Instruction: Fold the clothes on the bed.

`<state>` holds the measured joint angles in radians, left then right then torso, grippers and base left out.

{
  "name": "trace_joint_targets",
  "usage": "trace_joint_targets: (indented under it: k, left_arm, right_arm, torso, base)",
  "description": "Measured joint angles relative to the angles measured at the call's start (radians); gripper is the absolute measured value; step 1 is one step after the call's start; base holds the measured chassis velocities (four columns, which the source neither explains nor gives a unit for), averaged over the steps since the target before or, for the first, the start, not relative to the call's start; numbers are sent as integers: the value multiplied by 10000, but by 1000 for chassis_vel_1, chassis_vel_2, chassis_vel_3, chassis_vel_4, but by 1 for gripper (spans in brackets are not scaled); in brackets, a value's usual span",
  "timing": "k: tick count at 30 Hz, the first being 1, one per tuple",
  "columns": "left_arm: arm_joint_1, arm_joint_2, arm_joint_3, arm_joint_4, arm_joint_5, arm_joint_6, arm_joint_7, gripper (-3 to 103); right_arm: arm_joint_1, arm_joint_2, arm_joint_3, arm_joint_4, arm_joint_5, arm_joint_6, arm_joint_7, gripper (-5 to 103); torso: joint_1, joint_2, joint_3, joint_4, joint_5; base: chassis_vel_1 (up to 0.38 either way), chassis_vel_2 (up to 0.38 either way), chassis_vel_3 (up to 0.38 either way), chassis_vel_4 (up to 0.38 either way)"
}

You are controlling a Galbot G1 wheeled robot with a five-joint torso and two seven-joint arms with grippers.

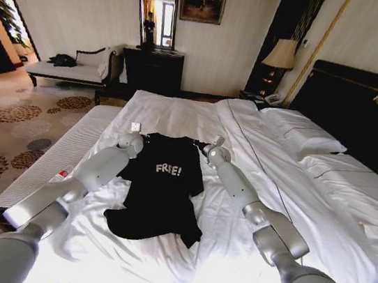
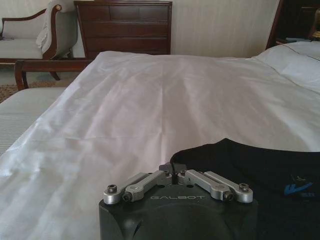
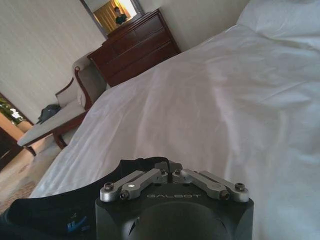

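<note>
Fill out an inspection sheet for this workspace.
Surface: large white-sheeted bed, lightly wrinkled.
Job's things: black short-sleeved fabric T-shirt lying flat, white lettering facing up.
Clutter: small red-and-white item on the bench left of the bed.
Grippers: left end effector and right end effector at the shirt's far shoulder corners, each shut on the fabric edge.
Cables: nothing seen.
Surroundings: dark wooden dresser, white chaise, patterned carpet.
</note>
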<state>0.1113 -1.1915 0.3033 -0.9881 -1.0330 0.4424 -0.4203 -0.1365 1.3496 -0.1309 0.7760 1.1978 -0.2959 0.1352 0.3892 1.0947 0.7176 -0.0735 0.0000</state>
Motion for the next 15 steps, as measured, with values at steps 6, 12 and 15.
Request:
trace_joint_targets:
  k: [6, 12, 15]
  left_arm:
    - [-159, -596, -115, 743, 198, -145, 32, 0]
    - [-160, -837, -179, 1195, 335, -215, 37, 0]
    - [-173, -1059, -259, 1482, 399, -235, 38, 0]
  right_arm:
    - [125, 244, 179, -679, -677, 205, -385, 0]
    - [188, 468, 392, -1241, -1177, 290, -557, 0]
    - [209, 546, 467, -1422, -1340, 332, -596, 0]
  torso:
    - [0, 0, -1, -2, 0]
    - [-1, 0, -1, 3, 0]
    - [-1, 1, -1, 3, -1]
  base:
    - [0, 0, 0, 0]
    - [0, 0, 0, 0]
    - [0, 0, 0, 0]
